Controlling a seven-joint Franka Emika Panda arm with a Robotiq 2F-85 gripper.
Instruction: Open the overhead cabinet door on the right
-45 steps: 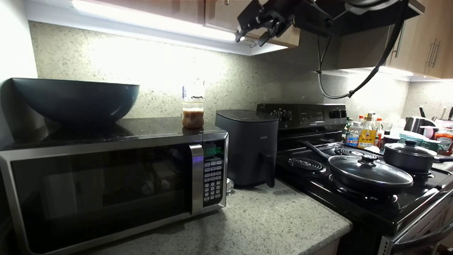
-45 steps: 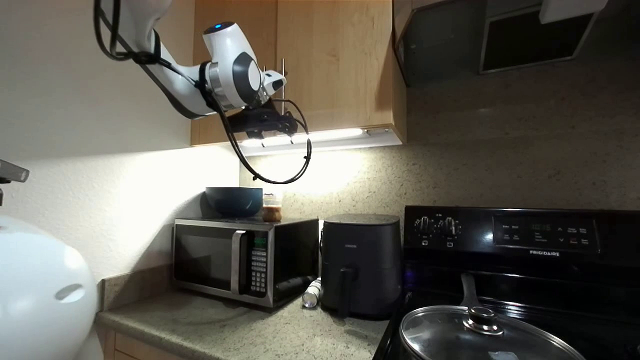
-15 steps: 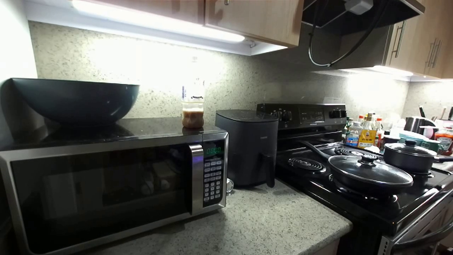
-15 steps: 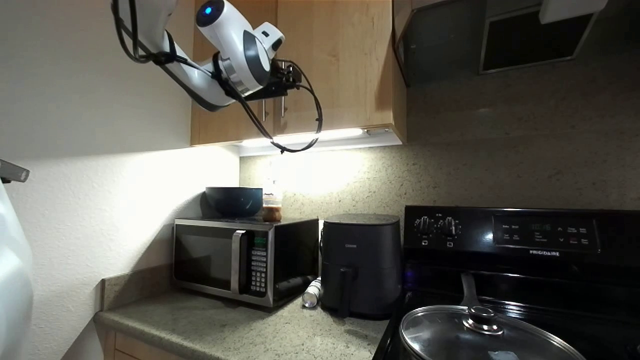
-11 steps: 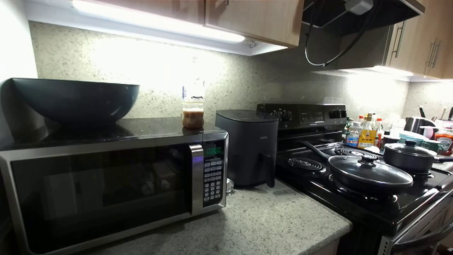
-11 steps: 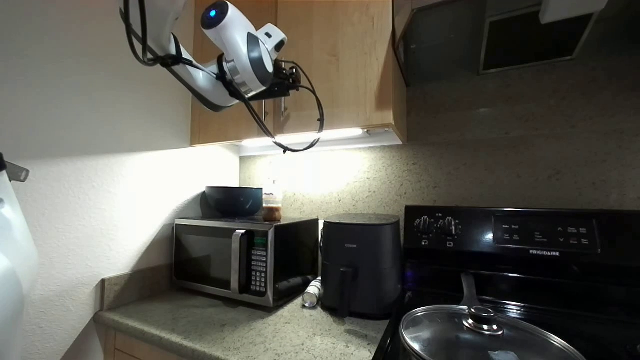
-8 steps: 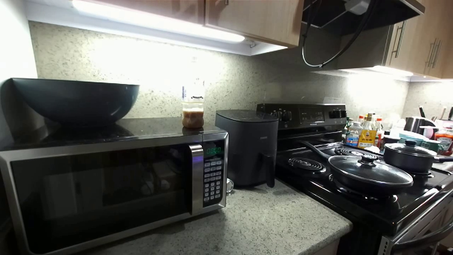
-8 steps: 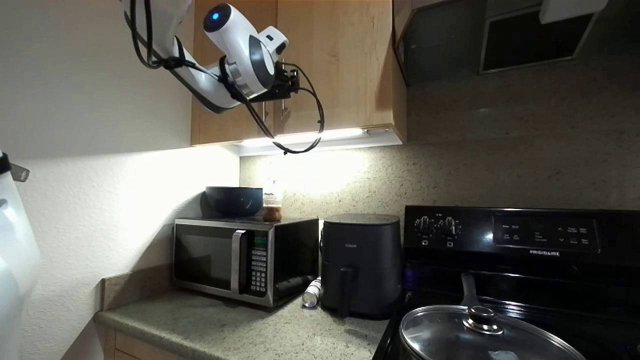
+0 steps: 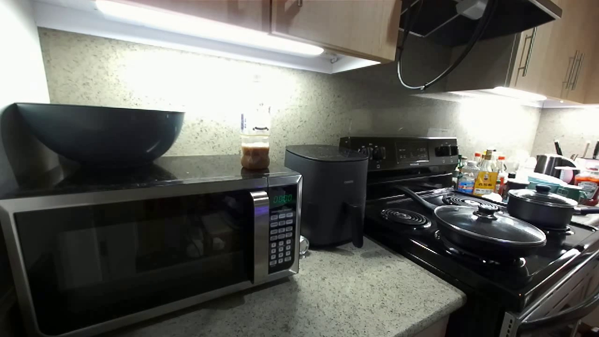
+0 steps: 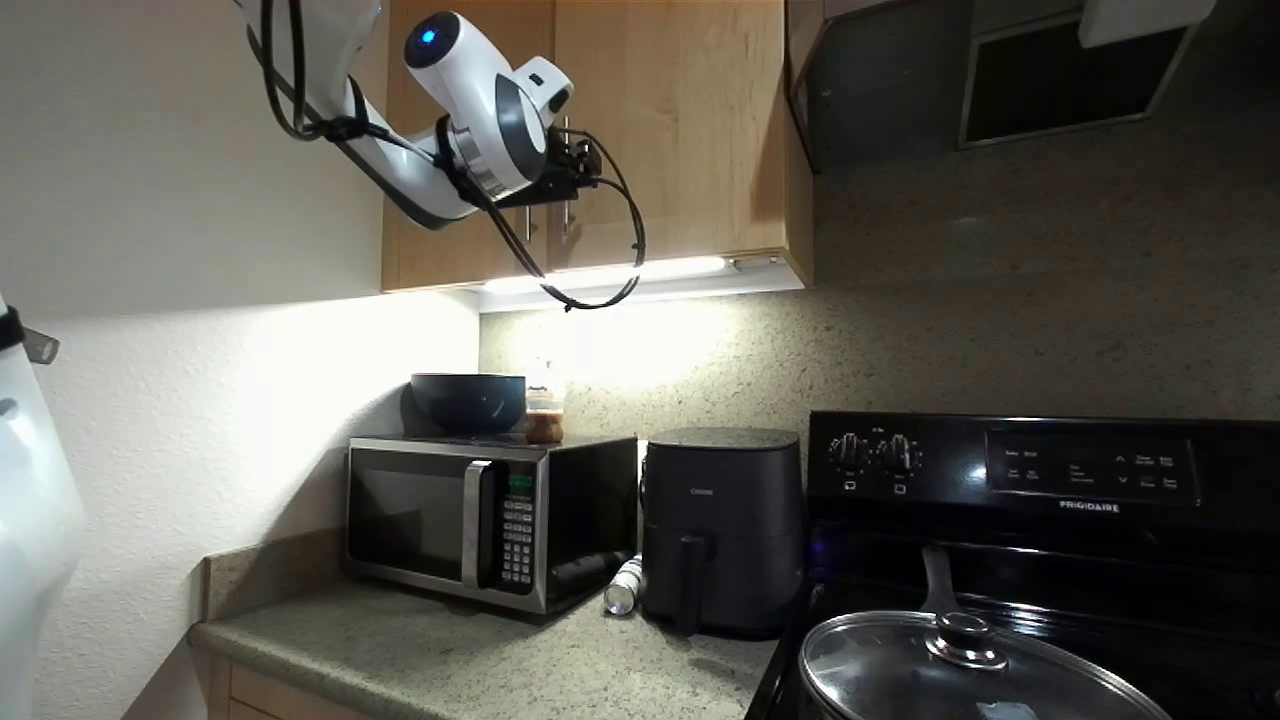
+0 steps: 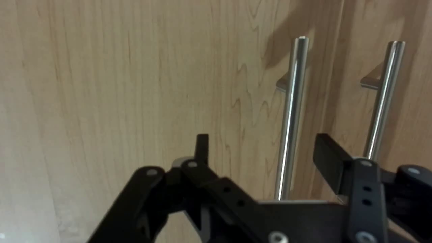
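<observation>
The overhead cabinet door is the right tan door, seen in both exterior views point(image 9: 337, 28) point(image 10: 680, 130). It stands shut, flush with the adjoining left door point(image 10: 450, 250). A steel bar handle point(image 10: 566, 216) sits near the seam. My gripper point(image 10: 582, 160) is raised in front of this handle and partly covers it. In the wrist view my gripper point(image 11: 262, 137) is open, with one handle point(image 11: 291, 121) seen between its fingers; I cannot tell whether the fingertips reach around it. The adjoining door's handle point(image 11: 384, 101) is outside the fingers.
A range hood point(image 10: 900, 90) adjoins the cabinet on its right. Below stand a microwave point(image 10: 420, 510) with a bowl point(image 10: 470, 402) and a bottle point(image 10: 544, 425) on top, an air fryer point(image 10: 722, 540) and a stove point(image 10: 1040, 470) with a lidded pan. My cable point(image 10: 640, 235) hangs loose below the gripper.
Over three seconds my gripper has risen from the cabinet's lower edge to handle height and turned toward the doors. In the last half second it has barely moved. The doors stay shut.
</observation>
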